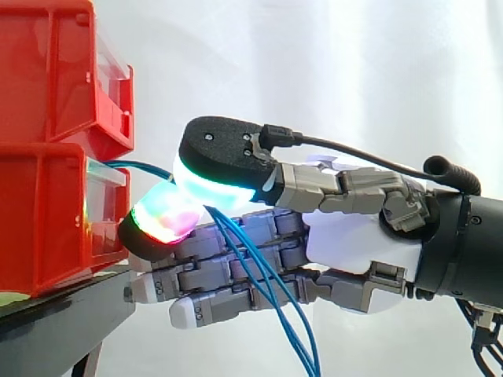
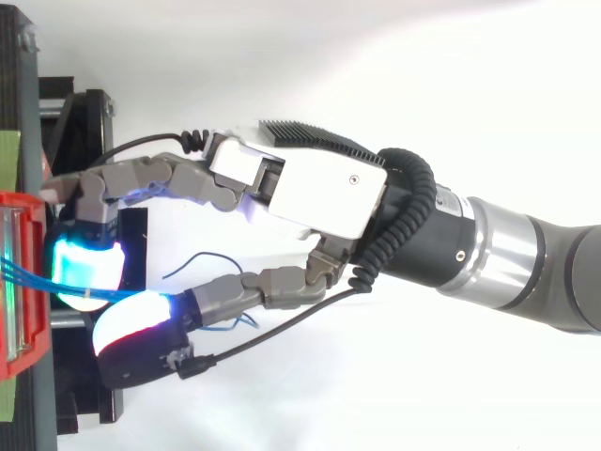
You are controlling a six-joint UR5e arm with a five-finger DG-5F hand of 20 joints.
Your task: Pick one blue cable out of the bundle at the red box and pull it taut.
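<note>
Hand pinching blue cables just off the red box.
Two glowing pads close on the strands at the box front. Ahead of the fingertips the cables run a short way into the box. Behind the pinch they droop slack across the curled fingers and below the palm.

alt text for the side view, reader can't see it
A robot hand reaching in from the right pinches blue cables between glowing fingertip pads just in front of the lower red bin. The cables run out of the bin and hang down loose past the hand.
</note>
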